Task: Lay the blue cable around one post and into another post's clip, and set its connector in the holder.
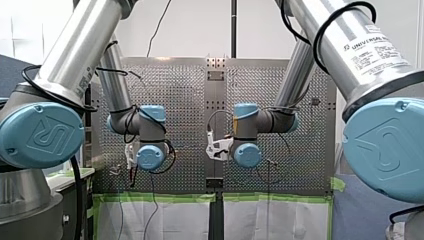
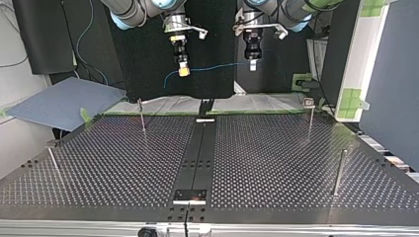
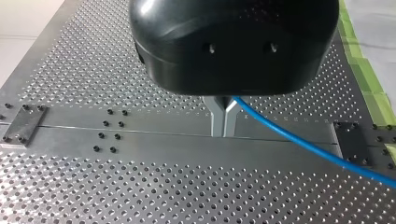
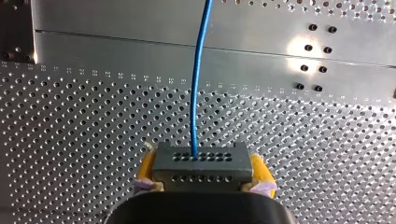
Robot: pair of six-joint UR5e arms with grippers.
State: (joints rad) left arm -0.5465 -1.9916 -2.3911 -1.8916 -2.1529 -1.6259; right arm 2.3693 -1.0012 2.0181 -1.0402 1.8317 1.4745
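The blue cable hangs stretched between both grippers, high above the perforated table. My right gripper, with yellow pads, is shut on the cable's dark grey connector, and the cable runs straight ahead from it. My left gripper has its metal fingers shut on the cable, which trails off to one side. In the top view my right gripper is at the left and my left gripper at the right. A post with a clip on top stands at the far right.
Thin posts stand at the top view's far left, near left and near right. A black centre strip runs across the table, with a small plate at its near end. Green tape marks the far edge.
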